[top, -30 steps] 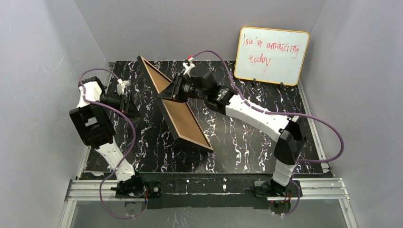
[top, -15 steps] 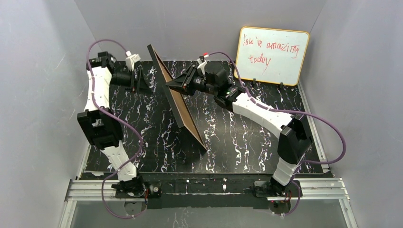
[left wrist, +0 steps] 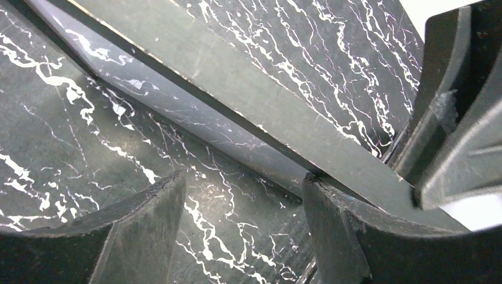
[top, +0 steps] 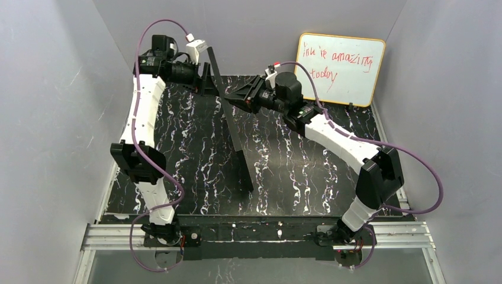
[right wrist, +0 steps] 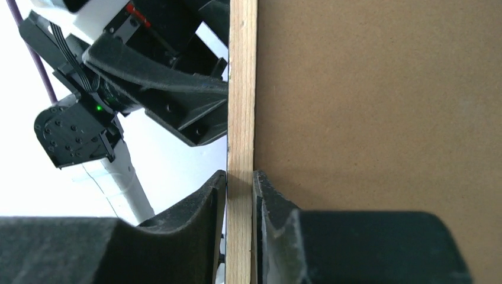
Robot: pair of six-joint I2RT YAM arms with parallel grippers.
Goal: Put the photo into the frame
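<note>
Two tools meet at the far upper end of the frame (top: 238,139). The right tool (right wrist: 239,180) is clenched on its tan wooden rail, with the brown backing panel (right wrist: 379,100) just beside. The left tool (left wrist: 243,177) is spread wide, one fingertip (left wrist: 322,192) right at the black front rail. The frame stands on edge, nearly upright, on the marbled surface (top: 308,171). A whiteboard (top: 338,69) leans behind.

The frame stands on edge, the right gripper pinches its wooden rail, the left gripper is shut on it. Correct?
No: the left gripper is open, as the left wrist view shows. The frame stands on edge, the right gripper pinching its rail.
</note>
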